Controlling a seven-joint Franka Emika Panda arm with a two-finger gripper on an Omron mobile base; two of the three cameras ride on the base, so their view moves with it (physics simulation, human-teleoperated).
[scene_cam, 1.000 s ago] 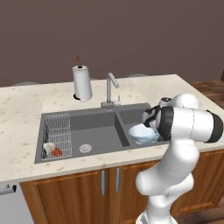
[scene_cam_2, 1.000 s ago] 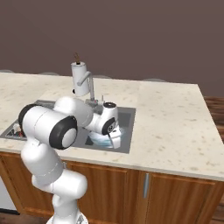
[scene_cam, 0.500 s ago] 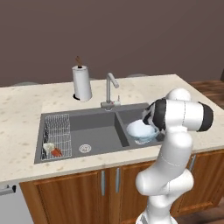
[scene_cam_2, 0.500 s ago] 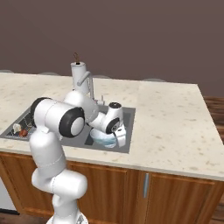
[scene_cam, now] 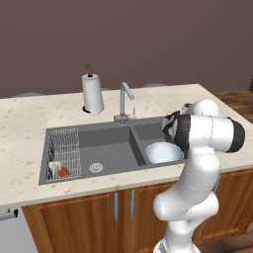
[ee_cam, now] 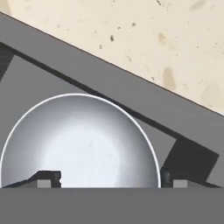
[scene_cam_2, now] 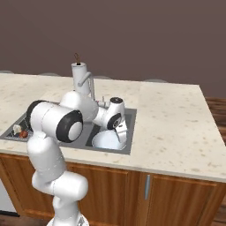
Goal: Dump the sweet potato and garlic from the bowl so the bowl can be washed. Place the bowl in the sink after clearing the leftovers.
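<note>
The bowl (scene_cam: pixel 162 152) lies upright and empty in the right basin of the dark grey sink (scene_cam: pixel 109 142). Its white inside is seen in the hand view as bowl (ee_cam: pixel 81 144). My gripper (ee_cam: pixel 107 178) hovers just over the bowl's right rim, open, with its fingertips (ee_cam: pixel 49 176) wide apart and nothing between them. From the right base view the gripper (scene_cam_2: pixel 121 131) points down at the bowl (scene_cam_2: pixel 106 140). The sweet potato (scene_cam: pixel 64 172) and the garlic (scene_cam: pixel 54 166) lie side by side in the wire rack at the left basin's front left corner.
The chrome faucet (scene_cam: pixel 124 100) stands behind the divider between the basins. A paper towel roll (scene_cam: pixel 92 94) sits on the counter behind the sink. The wire rack (scene_cam: pixel 64 153) takes up the left part of the left basin. Beige counter (scene_cam_2: pixel 172 119) stretches to the right.
The jaws have gone from shut to wide open and let go of the bowl, which now rests in the right basin. The elbow has swung somewhat.
</note>
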